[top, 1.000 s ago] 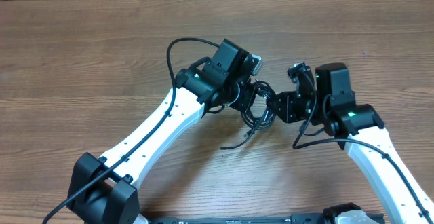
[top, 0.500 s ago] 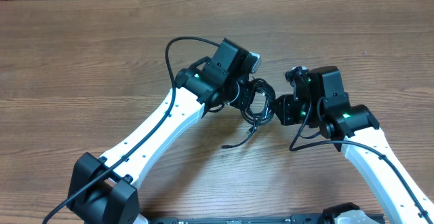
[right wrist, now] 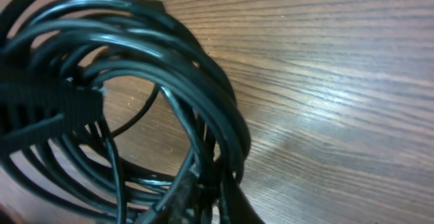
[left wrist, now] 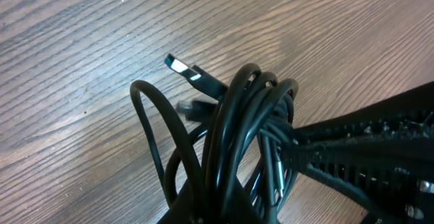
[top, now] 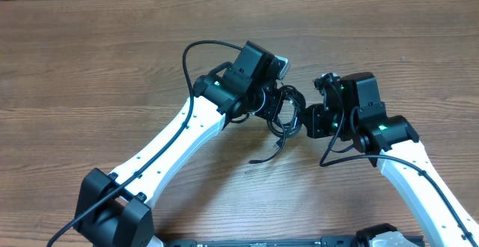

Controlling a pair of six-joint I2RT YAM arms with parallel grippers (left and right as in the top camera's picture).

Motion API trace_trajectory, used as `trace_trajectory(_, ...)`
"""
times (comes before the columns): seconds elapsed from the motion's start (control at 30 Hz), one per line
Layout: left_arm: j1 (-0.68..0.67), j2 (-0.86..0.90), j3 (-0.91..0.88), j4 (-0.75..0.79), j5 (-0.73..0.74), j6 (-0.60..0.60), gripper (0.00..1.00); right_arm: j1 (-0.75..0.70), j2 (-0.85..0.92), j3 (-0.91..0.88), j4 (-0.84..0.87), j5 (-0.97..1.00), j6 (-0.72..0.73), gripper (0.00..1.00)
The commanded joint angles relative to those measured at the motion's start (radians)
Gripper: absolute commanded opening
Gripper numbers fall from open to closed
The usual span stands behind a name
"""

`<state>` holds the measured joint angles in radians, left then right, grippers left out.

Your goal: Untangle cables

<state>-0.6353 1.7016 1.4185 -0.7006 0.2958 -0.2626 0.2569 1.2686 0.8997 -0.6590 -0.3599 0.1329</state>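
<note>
The cables (top: 287, 121) are a bundle of thin black looped cords held well above the table between my two grippers. One loose end (top: 260, 159) trails down toward the front. My left gripper (top: 275, 109) is shut on the bundle's left side. My right gripper (top: 305, 120) is shut on its right side. In the left wrist view the loops (left wrist: 239, 129) rise from my jaws (left wrist: 224, 210), and a silvery plug (left wrist: 179, 65) sticks out behind them. In the right wrist view the coil (right wrist: 142, 44) fills the left half, gripped at my jaws (right wrist: 217, 197).
The wooden table (top: 90, 67) lies under everything. The thicker black arm wire (top: 187, 56) arcs over the left arm. The right gripper's finger (left wrist: 366, 142) reaches in from the right in the left wrist view. The left gripper's finger (right wrist: 41, 108) shows in the right wrist view.
My right arm has shifted slightly left, closer to the left gripper. The bundle between them has bunched a little. The left arm has barely moved.
</note>
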Motion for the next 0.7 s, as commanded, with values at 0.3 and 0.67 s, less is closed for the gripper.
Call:
trace_trajectory(0.3, 0.021, -0.068, 0.024, 0.006, 0.005, -0.014, 0.04, 0.006, -0.011, 0.027, -0.118, 0.354, 0.258, 0.04)
trace_trajectory(0.67, 0.023, -0.103, 0.024, -0.001, -0.044, -0.014, 0.04, 0.005, -0.011, 0.027, -0.164, 0.451, 0.350, 0.05)
